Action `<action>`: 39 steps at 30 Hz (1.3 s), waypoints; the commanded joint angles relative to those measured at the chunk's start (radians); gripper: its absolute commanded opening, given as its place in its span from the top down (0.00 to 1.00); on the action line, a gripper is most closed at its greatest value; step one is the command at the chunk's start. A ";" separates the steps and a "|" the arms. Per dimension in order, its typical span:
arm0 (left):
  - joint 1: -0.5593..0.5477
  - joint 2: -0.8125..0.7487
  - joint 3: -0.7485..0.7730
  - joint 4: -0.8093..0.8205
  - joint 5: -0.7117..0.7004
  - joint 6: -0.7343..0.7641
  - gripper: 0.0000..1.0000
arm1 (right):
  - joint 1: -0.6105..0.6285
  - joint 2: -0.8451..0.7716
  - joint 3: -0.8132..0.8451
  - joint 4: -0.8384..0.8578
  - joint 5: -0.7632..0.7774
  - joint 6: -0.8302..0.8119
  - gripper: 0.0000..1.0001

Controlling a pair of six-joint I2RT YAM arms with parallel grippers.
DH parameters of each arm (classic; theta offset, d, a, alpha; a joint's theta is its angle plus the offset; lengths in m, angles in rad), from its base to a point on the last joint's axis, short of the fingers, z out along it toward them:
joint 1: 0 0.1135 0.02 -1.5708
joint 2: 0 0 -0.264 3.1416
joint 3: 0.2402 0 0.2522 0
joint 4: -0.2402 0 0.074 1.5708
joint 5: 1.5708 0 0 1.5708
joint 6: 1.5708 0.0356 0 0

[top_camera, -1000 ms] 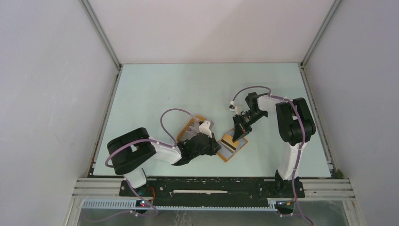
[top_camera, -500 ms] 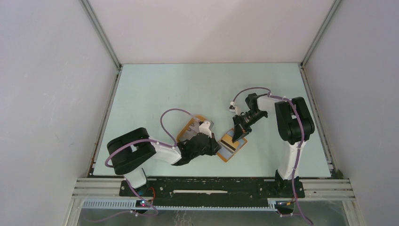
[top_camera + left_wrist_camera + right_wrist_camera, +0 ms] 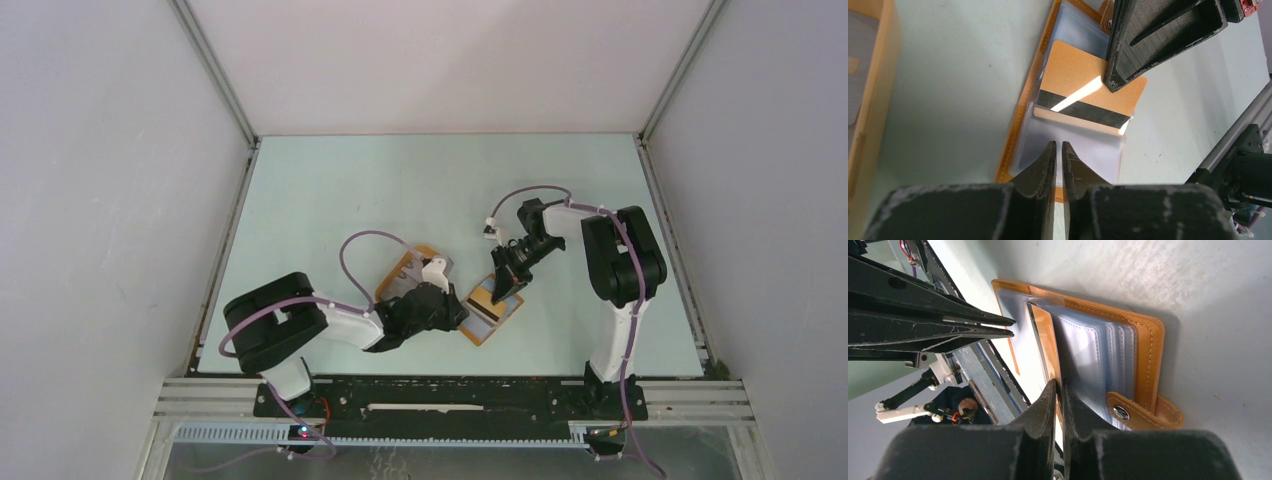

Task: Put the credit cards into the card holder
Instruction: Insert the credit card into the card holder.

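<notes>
Gripping a card (image 3: 1083, 85), right tool (image 3: 1058, 387) overhangs card holder (image 3: 1148, 345).

My left arm (image 3: 275, 325): a fat black block, then a smooth white tube.
My right arm (image 3: 620, 262): the same, with a black part and a white part.
Cables (image 3: 362, 240): thin and pale purple, and I see one loop on each arm.
Left gripper (image 3: 1058, 146): two black pointy fingers (image 3: 1035, 170), rough, with grey scuffs.
Right gripper (image 3: 1059, 386): black too, grainy, worn pale at the edges.
Wrist box (image 3: 437, 270): small and white, on my left wrist.
Base light (image 3: 303, 432): a tiny red dot.
</notes>
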 commanded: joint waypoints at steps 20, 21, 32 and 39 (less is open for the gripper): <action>-0.011 -0.231 -0.137 -0.141 -0.014 -0.011 0.74 | 0.062 -0.067 -0.005 0.042 0.097 -0.003 0.78; -0.016 -0.226 -0.139 -0.141 -0.015 -0.014 0.74 | 0.065 -0.068 -0.005 0.043 0.099 -0.003 0.77; -0.042 -0.152 -0.103 -0.123 0.011 -0.026 0.76 | 0.093 -0.084 0.001 0.042 0.129 -0.007 0.76; -0.042 -0.126 -0.092 -0.113 0.020 -0.027 0.76 | 0.115 -0.085 0.001 0.041 0.137 -0.009 0.76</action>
